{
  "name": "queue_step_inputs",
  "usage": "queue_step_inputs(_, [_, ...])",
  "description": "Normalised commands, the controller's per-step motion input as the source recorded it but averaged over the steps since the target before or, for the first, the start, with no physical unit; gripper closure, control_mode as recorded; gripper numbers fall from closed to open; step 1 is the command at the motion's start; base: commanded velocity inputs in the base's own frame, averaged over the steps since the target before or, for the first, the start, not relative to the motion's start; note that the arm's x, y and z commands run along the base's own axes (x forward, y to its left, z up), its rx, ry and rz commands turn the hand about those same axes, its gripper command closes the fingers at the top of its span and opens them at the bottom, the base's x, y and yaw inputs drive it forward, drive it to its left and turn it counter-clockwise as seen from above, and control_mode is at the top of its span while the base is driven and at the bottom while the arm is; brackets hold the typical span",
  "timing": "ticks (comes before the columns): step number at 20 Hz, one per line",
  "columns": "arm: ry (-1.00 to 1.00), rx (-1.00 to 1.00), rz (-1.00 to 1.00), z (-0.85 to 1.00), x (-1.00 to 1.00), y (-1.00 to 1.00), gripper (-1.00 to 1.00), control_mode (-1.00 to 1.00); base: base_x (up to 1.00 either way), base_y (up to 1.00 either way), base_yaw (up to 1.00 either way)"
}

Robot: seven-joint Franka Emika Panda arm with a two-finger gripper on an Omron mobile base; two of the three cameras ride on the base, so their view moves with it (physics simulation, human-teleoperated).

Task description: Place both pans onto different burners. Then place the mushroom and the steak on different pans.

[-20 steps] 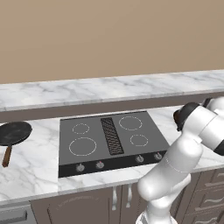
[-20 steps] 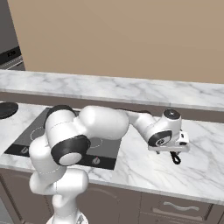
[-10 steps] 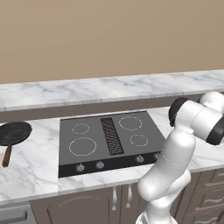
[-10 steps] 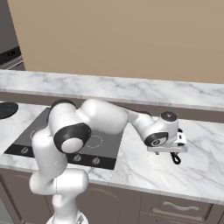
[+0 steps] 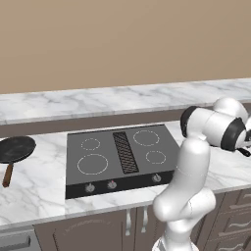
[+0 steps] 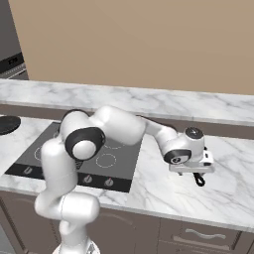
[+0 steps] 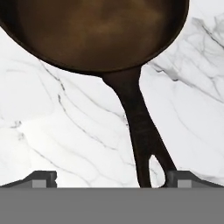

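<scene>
The pan (image 7: 96,30) with the reddish-brown inside lies on the marble counter right of the cooktop. Its dark handle (image 7: 142,131) runs down toward my gripper (image 7: 113,179). The gripper is open, and the handle's looped end lies between the fingertips (image 7: 43,177) without touching them. From the right base view, my gripper (image 6: 191,171) hangs just above the counter and the handle's loop (image 6: 199,180) pokes out beneath it. The black pan (image 5: 17,148) with a brown wooden handle rests on the counter left of the cooktop (image 5: 122,171). All burners (image 5: 92,163) are bare. The mushroom and the steak are out of view.
A raised marble ledge (image 5: 98,103) runs along the back of the counter below a tan wall. A vent grille (image 5: 125,152) divides the cooktop, with knobs (image 5: 112,185) along its front edge. Drawers (image 6: 203,233) sit under the counter.
The hand has dropped a little toward the counter over the pan's handle and the elbow has swung left. The jaws have stayed wide, and neither pan has moved.
</scene>
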Motion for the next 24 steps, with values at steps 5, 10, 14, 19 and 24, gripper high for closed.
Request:
queue_step_inputs(5, [0.0,0.0,0.0,-0.05,0.09,-0.08,-1.0,-1.0,0.0,0.0,0.0])
queue_step_inputs(10, [0.0,0.0,0.0,-0.15,0.09,-0.01,-1.0,-1.0,0.0,0.0,0.0])
queue_step_inputs(14, [0.0,0.0,0.0,-0.19,0.1,0.0,-1.0,-1.0,0.0,0.0,0.0])
queue_step_inputs(19, [0.0,0.0,0.0,-0.13,0.12,-0.01,-1.0,-1.0,0.0,0.0,0.0])
queue_step_inputs(24, [0.0,0.0,0.0,-0.07,0.1,-0.06,-1.0,-1.0,0.0,0.0,0.0])
